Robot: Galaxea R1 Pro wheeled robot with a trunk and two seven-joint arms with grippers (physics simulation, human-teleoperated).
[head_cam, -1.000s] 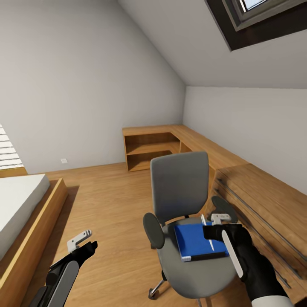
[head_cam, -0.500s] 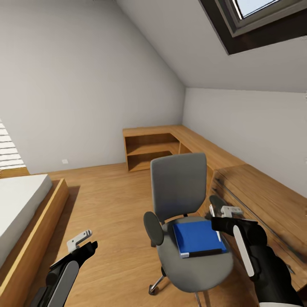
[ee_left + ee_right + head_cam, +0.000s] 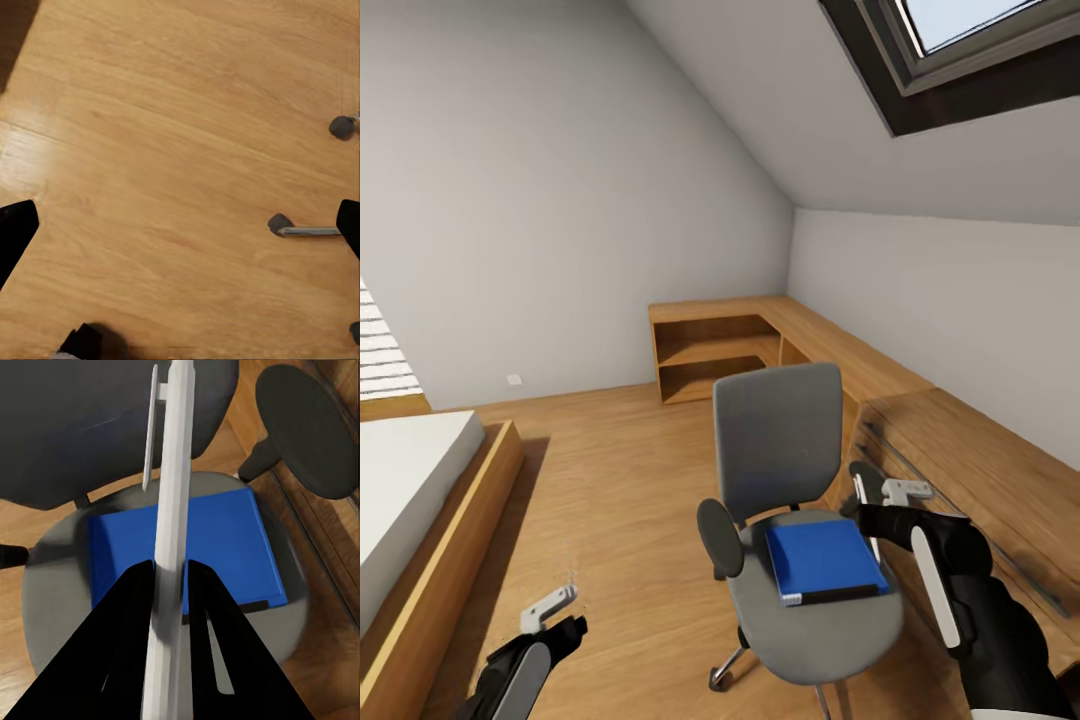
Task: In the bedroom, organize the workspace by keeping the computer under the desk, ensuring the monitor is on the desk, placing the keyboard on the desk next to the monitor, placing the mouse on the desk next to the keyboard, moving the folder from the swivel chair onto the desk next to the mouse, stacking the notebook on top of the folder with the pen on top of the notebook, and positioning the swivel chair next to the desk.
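Now the right end effector (image 3: 867, 500) has lifted the pen (image 3: 171, 510) off the folder (image 3: 825, 560).

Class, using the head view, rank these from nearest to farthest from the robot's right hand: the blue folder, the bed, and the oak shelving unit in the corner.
1. The blue folder, on the swivel chair seat just beside the right hand.
2. The bed, close by on the left side.
3. The oak shelving unit, beyond the chair against the back wall.
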